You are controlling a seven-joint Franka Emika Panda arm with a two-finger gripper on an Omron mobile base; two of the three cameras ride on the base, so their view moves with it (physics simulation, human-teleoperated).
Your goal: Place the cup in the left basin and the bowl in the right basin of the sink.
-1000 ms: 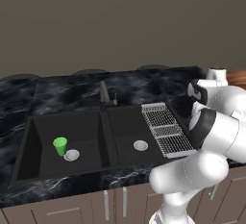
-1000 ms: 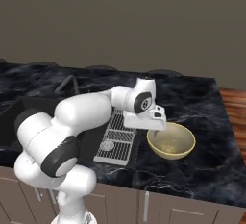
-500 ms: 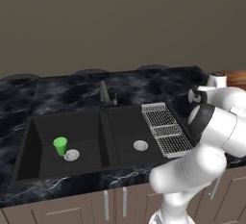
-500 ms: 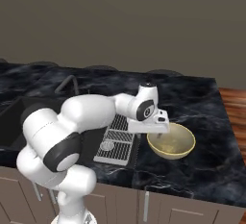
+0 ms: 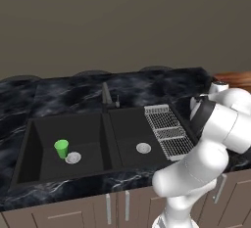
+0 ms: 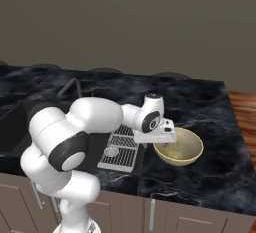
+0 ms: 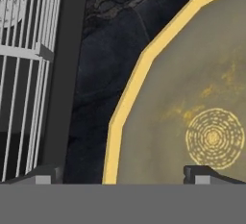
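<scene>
Your tool (image 7: 119, 172) hangs spread, one tip either side of the bowl (image 6: 179, 147) rim. It looks stiff, light, maybe slippery: pinch that near wall squarely.

You find no legible text, labels, brands, numbers or signs in any view; nothing readable is printed on any object here.
</scene>
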